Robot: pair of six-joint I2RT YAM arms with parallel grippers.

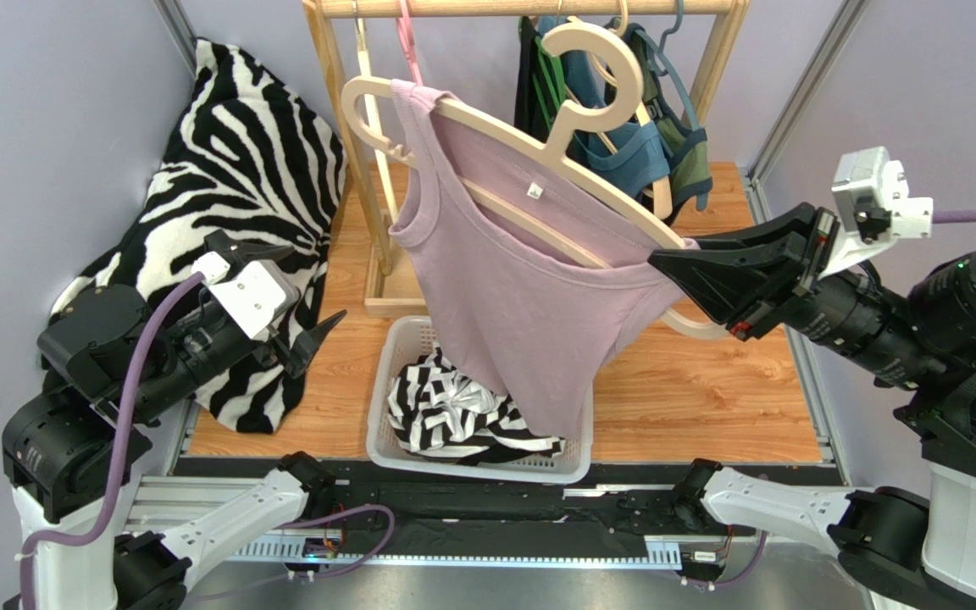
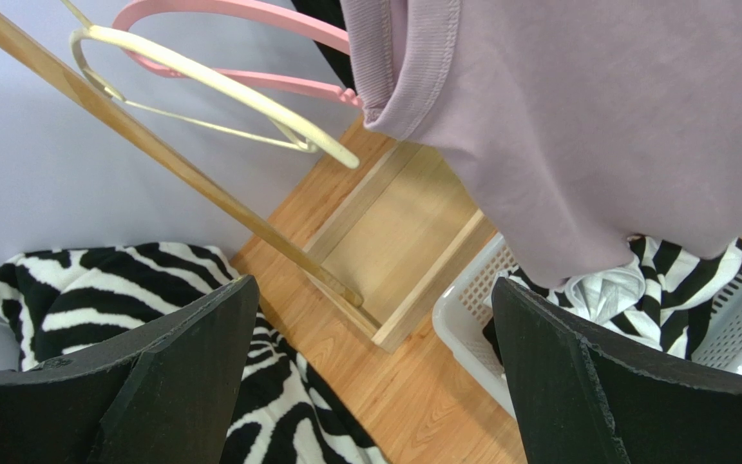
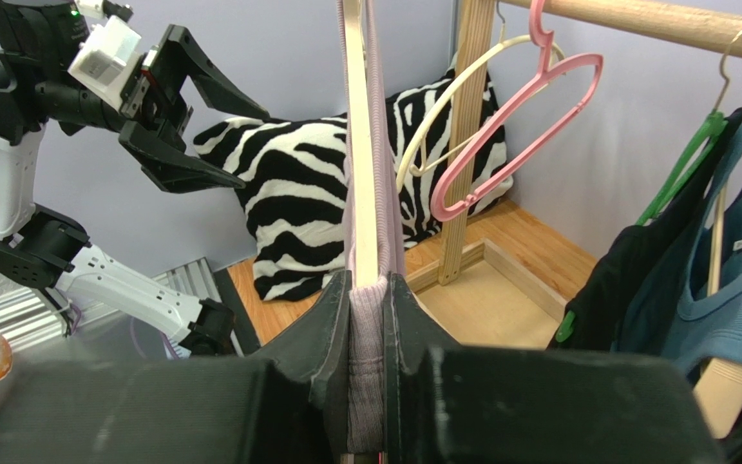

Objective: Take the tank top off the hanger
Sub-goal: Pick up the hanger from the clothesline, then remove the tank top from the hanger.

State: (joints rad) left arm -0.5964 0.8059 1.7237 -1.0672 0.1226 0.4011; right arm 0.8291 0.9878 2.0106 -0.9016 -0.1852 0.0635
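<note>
To the left of the white basket (image 1: 391, 430), in front of the zebra pillow (image 1: 251, 153), the left gripper (image 1: 312, 341) hangs in the air with its fingers spread wide and nothing between them. Directly above the basket is the lilac tank top (image 1: 519, 280). It sits on the pale wooden hanger (image 1: 572, 121), which is strongly tilted, and its lower hem falls almost into the basket. Up and to the right of the basket, the right gripper (image 1: 665, 267) is pinching the low end of the hanger, with the cloth of the top pressed in as well. To my eye the main work is not yet done: both shoulders seem to be over the hanger, so the free gripper must take the cloth and slide it off.
</note>
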